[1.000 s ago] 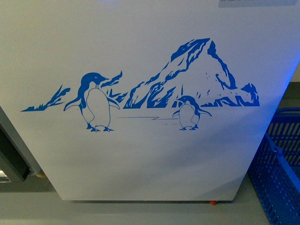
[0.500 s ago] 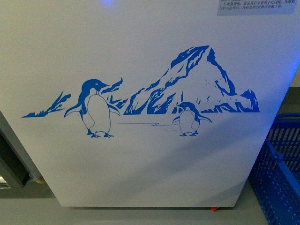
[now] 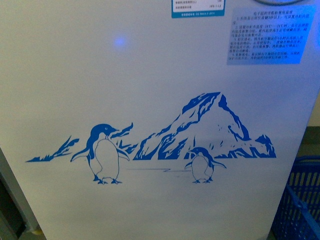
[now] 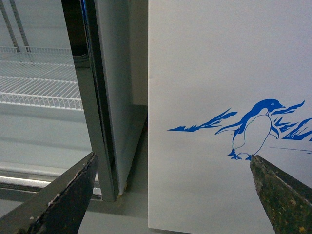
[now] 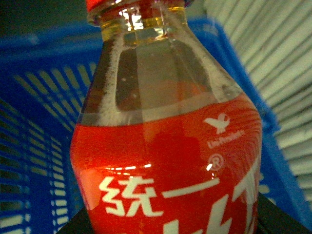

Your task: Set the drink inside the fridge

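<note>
The drink [image 5: 165,146] is held tight by the right gripper [image 5: 168,230], near the blue basket [image 5: 29,97]. The left gripper [image 4: 170,195] is wide open, empty. The drink should be kept upright and lifted above the fridge [image 3: 150,75]

A tall glass-door cabinet [image 4: 92,97] stands on the grey floor [image 4: 131,207], with white wire shelves [image 4: 39,92] inside it. Well to the cabinet's right, low down, sits a blue slatted plastic basket [image 3: 300,200]. The light is dim and bluish.
</note>
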Controlling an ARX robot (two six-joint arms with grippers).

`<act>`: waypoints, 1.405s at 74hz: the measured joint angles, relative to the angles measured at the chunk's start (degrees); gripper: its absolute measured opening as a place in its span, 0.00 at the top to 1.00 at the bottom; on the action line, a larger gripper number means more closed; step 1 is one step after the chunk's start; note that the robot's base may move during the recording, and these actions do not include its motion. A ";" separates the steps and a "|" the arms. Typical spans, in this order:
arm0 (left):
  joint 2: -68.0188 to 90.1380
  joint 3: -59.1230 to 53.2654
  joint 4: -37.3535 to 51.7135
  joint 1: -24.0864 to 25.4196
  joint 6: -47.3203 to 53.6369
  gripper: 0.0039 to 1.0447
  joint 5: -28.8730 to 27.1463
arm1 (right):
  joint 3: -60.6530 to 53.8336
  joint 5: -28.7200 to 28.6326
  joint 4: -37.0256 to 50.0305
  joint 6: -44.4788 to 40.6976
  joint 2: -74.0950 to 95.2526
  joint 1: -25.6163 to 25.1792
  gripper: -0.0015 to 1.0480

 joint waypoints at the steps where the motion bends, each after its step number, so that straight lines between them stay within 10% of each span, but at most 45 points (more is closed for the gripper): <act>1: 0.00 0.00 0.00 0.00 -0.02 0.08 0.00 | -1.20 -0.31 0.52 0.26 -2.51 0.26 0.59; 56: 0.00 0.00 0.00 0.00 -0.02 0.08 0.00 | -23.76 -13.35 -5.57 16.31 -72.02 11.98 0.59; 104: 0.00 0.00 0.00 0.00 -0.02 0.08 0.00 | -28.13 -3.56 -20.41 15.15 -97.35 26.32 0.59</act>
